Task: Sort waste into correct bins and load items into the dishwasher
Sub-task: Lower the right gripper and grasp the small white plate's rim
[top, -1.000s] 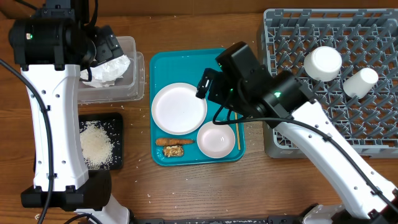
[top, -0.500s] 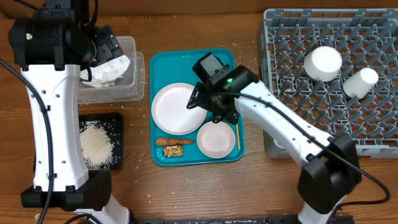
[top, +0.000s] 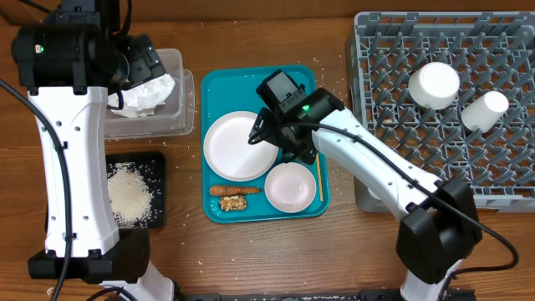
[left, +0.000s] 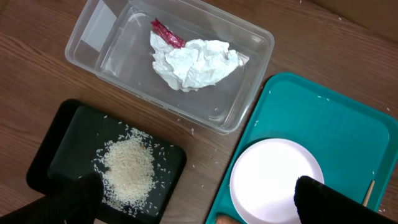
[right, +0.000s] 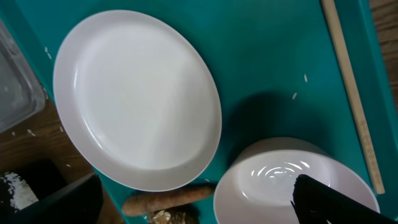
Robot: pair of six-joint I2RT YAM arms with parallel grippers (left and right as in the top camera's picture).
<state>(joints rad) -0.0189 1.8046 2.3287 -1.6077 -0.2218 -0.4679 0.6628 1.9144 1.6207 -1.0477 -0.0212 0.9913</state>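
My right gripper [top: 269, 138] hangs, fingers apart, over the teal tray [top: 242, 84], above the flat plate [top: 241, 145] and bowl [top: 290, 186] resting on it. My left gripper [top: 138, 67], likewise apart, hovers over the clear tub [top: 171, 125] left of that tray.

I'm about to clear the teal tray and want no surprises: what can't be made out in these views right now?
Red wrapper: left wrist view, mostly under the crumpled napkin; overhead, the left arm over the clear tub hides it.
Brown crumbly chunk: right wrist view, cut by the bottom edge.
Small bowl: right wrist view, near side cut by the bottom edge and a right finger.
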